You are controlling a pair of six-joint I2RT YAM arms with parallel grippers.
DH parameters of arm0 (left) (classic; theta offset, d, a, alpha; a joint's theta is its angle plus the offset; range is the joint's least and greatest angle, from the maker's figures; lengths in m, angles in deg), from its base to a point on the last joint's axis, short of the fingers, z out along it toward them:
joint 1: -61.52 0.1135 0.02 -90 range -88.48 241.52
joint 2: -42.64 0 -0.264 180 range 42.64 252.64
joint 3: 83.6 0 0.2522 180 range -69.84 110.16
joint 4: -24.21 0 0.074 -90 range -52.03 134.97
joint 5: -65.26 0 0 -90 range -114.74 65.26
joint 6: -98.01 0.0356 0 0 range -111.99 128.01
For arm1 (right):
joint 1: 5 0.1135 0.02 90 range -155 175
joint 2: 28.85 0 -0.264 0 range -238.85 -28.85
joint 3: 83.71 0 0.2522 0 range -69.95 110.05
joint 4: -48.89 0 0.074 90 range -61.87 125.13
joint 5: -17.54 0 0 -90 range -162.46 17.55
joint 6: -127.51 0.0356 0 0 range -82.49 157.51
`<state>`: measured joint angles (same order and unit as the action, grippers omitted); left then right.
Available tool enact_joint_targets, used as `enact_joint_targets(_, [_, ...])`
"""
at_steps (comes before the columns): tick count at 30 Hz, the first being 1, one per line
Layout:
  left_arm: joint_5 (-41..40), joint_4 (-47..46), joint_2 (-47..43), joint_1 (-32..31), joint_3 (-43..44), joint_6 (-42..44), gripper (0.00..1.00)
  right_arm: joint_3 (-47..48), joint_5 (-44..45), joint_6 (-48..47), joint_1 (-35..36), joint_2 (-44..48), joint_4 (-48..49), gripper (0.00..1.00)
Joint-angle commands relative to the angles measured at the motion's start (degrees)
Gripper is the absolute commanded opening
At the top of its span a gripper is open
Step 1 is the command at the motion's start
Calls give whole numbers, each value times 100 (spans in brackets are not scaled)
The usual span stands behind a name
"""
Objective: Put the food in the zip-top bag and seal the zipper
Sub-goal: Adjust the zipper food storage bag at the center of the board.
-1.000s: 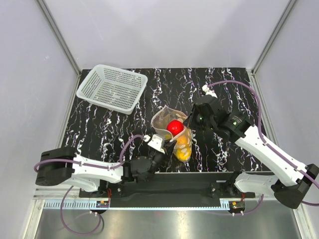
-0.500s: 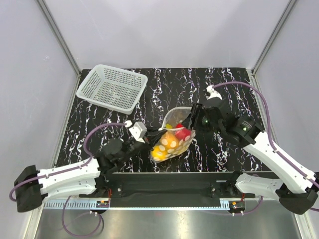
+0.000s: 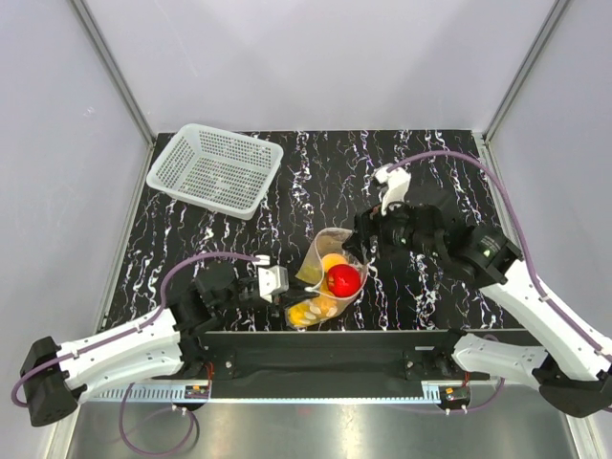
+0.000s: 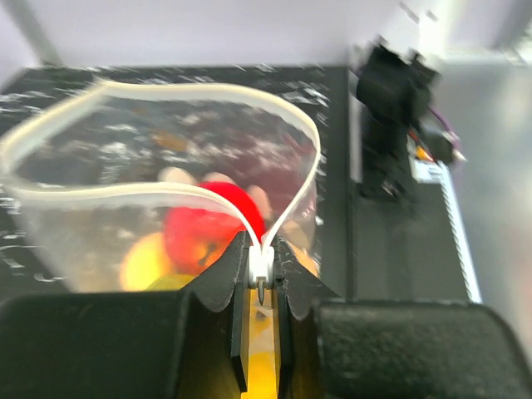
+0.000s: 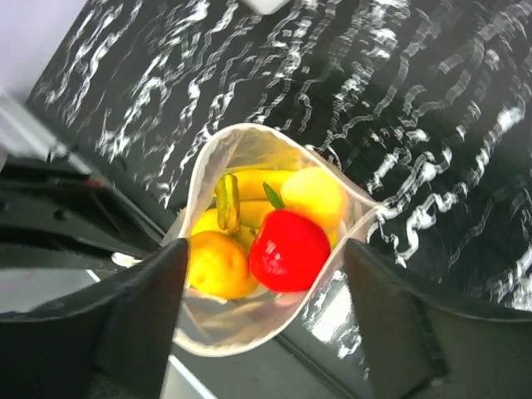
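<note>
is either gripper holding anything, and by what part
The left gripper pinches the bag at one end of its zipper. The right gripper stands open over the bag, holding nothing.

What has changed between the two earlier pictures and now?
The right pincer opened and let go of the zip-top bag at its rim. The left arm swung leftward, drawing the bag slightly toward the near edge. Unchanged: the left pincer shut on the zipper end, the food inside, the white basket.
</note>
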<state>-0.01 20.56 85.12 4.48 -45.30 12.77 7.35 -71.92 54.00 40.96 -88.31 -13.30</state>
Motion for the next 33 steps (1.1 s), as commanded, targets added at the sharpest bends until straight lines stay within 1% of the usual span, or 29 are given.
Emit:
enact_joint_targets(1, [805,335,-134,17,262,254,0,-556,-993,-1261,-16,224,938,85])
enact_joint_targets(2, [805,335,-143,17,262,245,0,-610,-1072,-1367,-25,259,1062,85])
enact_joint_targets(3, [805,343,-170,17,254,254,0,-619,-1212,-1777,-8,173,1141,85])
enact_joint_targets(4, [788,396,-187,17,254,245,0,-567,-1431,-1946,-8,85,1142,84])
enact_joint_targets(5, [779,422,-222,17,219,237,0,-523,-1425,-2070,-16,-21,1134,82])
enact_joint_targets(9, [709,247,-503,17,-97,87,0,-102,-1504,-2860,-8,-723,696,77])
enact_joint_targets(10, [639,151,-573,17,-159,18,0,108,-1530,-2958,-16,-803,581,77])
enact_joint_targets(12, [551,106,-776,17,-256,-18,0,241,-1416,-3133,-16,-935,282,77])
enact_joint_targets(13, [533,89,-837,17,-282,-36,0,312,-1233,-3178,-16,-970,194,76])
enact_joint_targets(17, [594,9,-900,17,-318,-97,0,163,-670,-3354,-8,-936,245,77])
enact_joint_targets(21, [629,79,-759,17,-265,-106,0,75,-695,-3459,-16,-979,290,76])
enact_joint_targets(24, [577,159,-706,17,-212,-97,0,84,-818,-3425,-8,-1173,44,69])
enact_joint_targets(25, [481,176,-715,17,-212,-80,0,66,-984,-3381,-16,-1199,0,64])
enact_joint_targets(26, [419,185,-758,17,-221,-80,0,40,-1063,-3337,-16,-1225,-35,62])
enact_joint_targets(28, [122,194,-811,17,-256,-106,0,-39,-1117,-3074,-8,-1226,-44,53])
enact_joint_targets(29, [33,211,-855,17,-274,-106,0,-65,-1117,-2916,-8,-1182,-62,41])
enact_joint_targets(30, [-47,246,-881,17,-282,-106,0,-92,-1108,-2845,-8,-1138,-88,35])
enact_joint_targets(31, [-178,247,-908,17,-300,-115,0,-162,-891,-2749,-16,-1094,-123,31])
enact_joint_targets(32, [-257,247,-952,17,-309,-115,0,-162,-793,-2661,-16,-1050,-237,19])
enact_joint_targets(33, [-363,238,-978,17,-300,-132,0,-162,-548,-2468,-8,-972,-325,15])
